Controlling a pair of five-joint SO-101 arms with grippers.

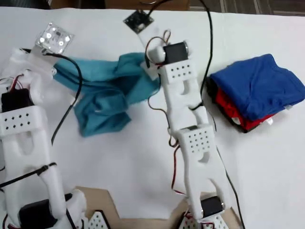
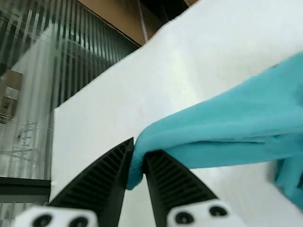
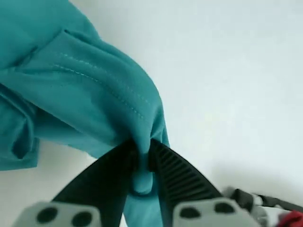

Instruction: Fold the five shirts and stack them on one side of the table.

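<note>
White worktop lies open between the left arm and right arm; the crumpled teal fabric shirt blocks its far end.

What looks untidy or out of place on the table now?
The teal shirt lies crumpled between the left gripper and the right gripper, each pinching an edge. The stack of folded shirts looks tidy.

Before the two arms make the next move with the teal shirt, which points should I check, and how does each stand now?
1. Left pincer shut on the teal shirt: ok.
2. Right pincer shut on the shirt: ok.
3. Shirt flat between them: not ok, it is bunched.
4. Black cable off the shirt: not ok, it crosses the cloth.
5. Number of shirts in the folded stack: cannot tell.
</note>
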